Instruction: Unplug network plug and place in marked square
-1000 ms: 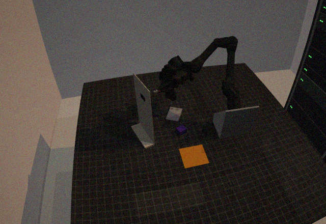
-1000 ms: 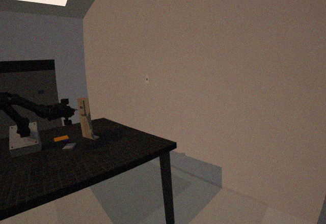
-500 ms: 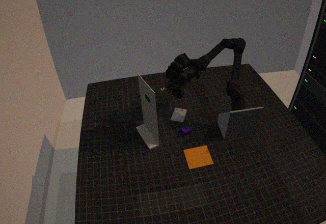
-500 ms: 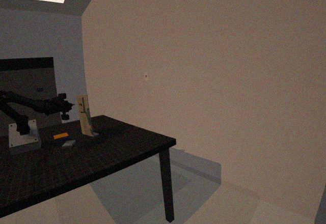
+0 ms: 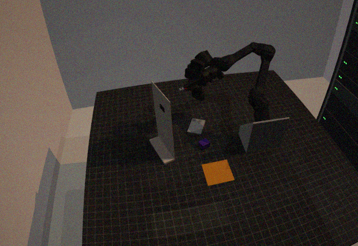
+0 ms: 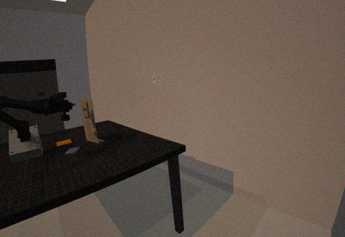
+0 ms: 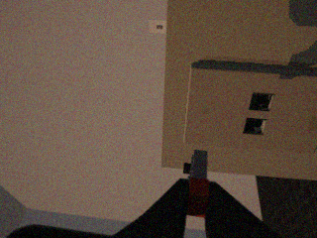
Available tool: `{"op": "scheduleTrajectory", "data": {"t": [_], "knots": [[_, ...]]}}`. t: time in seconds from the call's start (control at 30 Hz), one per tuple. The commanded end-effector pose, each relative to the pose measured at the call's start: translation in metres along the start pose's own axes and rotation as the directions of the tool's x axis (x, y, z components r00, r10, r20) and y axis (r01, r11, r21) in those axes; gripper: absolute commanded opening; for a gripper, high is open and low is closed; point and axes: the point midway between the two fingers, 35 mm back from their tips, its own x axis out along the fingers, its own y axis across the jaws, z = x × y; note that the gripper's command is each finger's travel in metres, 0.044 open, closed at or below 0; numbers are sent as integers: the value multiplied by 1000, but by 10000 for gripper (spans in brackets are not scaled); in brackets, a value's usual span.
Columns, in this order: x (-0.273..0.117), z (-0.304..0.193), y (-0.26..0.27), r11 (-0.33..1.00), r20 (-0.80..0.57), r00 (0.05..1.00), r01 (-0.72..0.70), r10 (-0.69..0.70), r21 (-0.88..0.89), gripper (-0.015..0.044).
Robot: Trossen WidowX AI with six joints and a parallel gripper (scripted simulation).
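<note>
Network plug (image 5: 182,89) (image 6: 74,104) (image 7: 199,166), grey-nosed with a red rear part, is held between the narrow fingers (image 5: 193,85) (image 6: 70,105), above the bench (image 5: 173,214) (image 6: 125,142) (image 7: 287,208) and apart from the upright panel (image 5: 164,122) (image 6: 88,123) (image 7: 175,99). In the top view the panel is set towards the bench's far left corner, and the plug is seen near the line of the far edge. Two dark openings (image 7: 261,101) (image 7: 255,126) are shown in the panel's face, so the unlocking and pulling are judged done.

An orange square (image 5: 217,172) (image 6: 63,143) is marked nearer the bench's near edge. Between it and the plug, a pale block (image 5: 196,126) (image 6: 73,150) and a purple block (image 5: 203,143) lie in the top view. If the plug is lowered too soon, either block could be struck or shoved. If the swing is begun too close to the panel, its side could be clipped by the arm (image 5: 236,60) (image 6: 27,105).

Only the plug's rear is gripped, so it could be twisted or lost if its nose is pressed on the bench. A release too high could let it bounce out of the square; a hasty retreat could drag it along.
</note>
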Motion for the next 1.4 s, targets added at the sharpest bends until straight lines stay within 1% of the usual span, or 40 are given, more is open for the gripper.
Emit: {"op": "scheduleTrajectory", "data": {"t": [0.0,0.7,1.37], "knots": [[5,-3,-1,1000,-4,1000,20,-19,20,0],[62,-63,-51,948,-112,959,275,-259,164,0],[88,-129,-97,841,-164,863,503,-478,197,0]]}}
